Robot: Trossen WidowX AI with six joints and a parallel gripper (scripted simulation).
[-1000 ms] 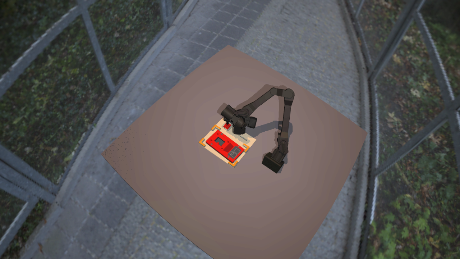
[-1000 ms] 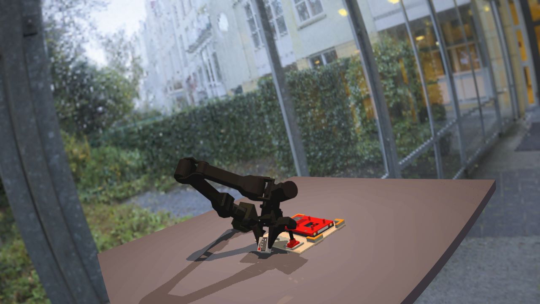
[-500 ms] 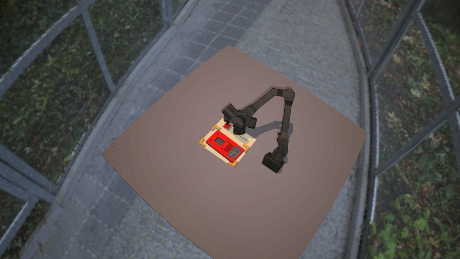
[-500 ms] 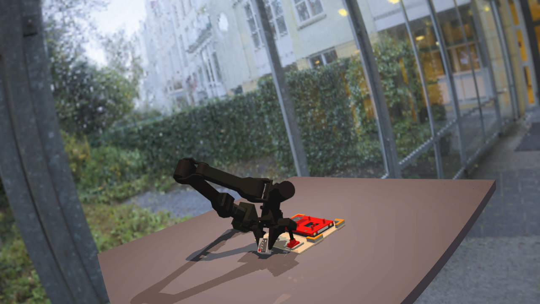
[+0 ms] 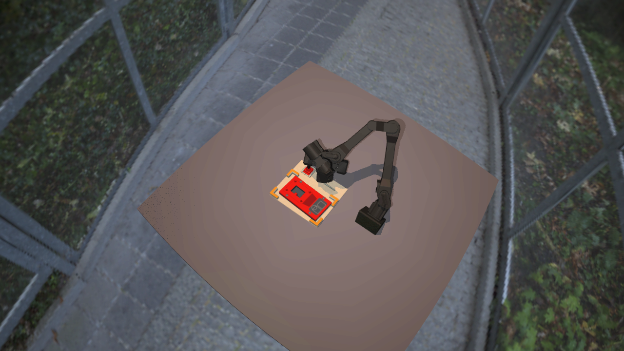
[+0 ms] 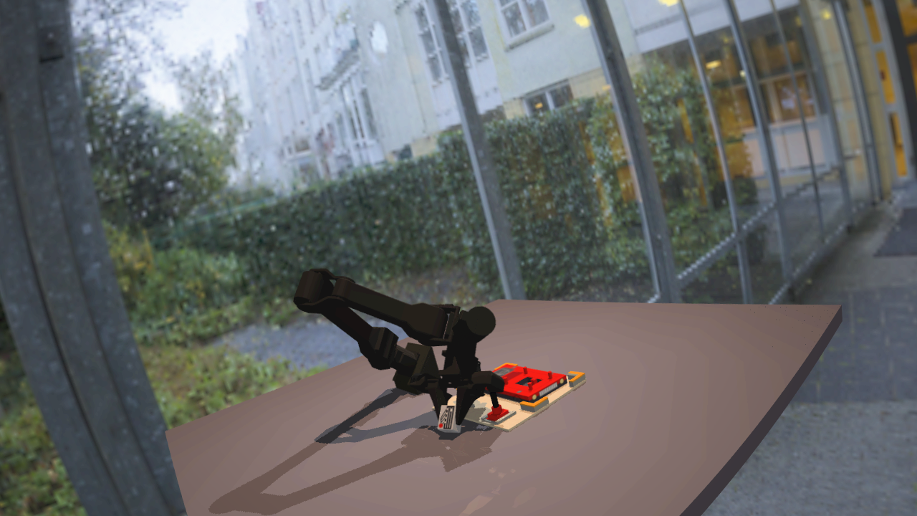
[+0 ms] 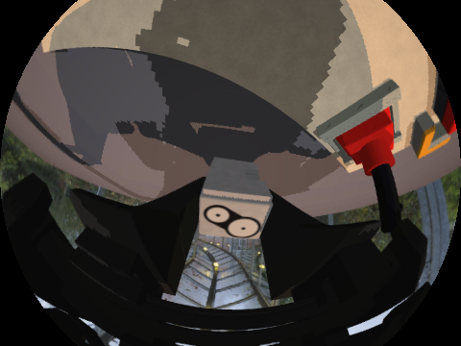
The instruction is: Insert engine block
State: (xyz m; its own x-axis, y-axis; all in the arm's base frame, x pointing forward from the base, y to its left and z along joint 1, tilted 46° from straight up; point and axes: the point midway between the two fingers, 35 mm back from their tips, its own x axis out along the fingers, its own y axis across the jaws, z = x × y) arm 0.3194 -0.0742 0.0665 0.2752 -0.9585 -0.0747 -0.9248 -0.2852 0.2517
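Tool (image 7: 233,225): black, two fingers pinching the engine block (image 7: 234,208), a small grey block with two ringed circles on the face toward the wrist camera; held off the worktop (image 6: 673,411) just beside the tan base board (image 5: 339,190).

Car body (image 5: 305,196): red plate on the base board, dark rectangular opening (image 5: 299,190) unfilled; orange corner brackets (image 5: 274,192) at the board's corners.

Red lever piece (image 7: 372,146): in a grey frame on the board, near the tool.

Arm base (image 5: 370,220): on the worktop, apart from the board.
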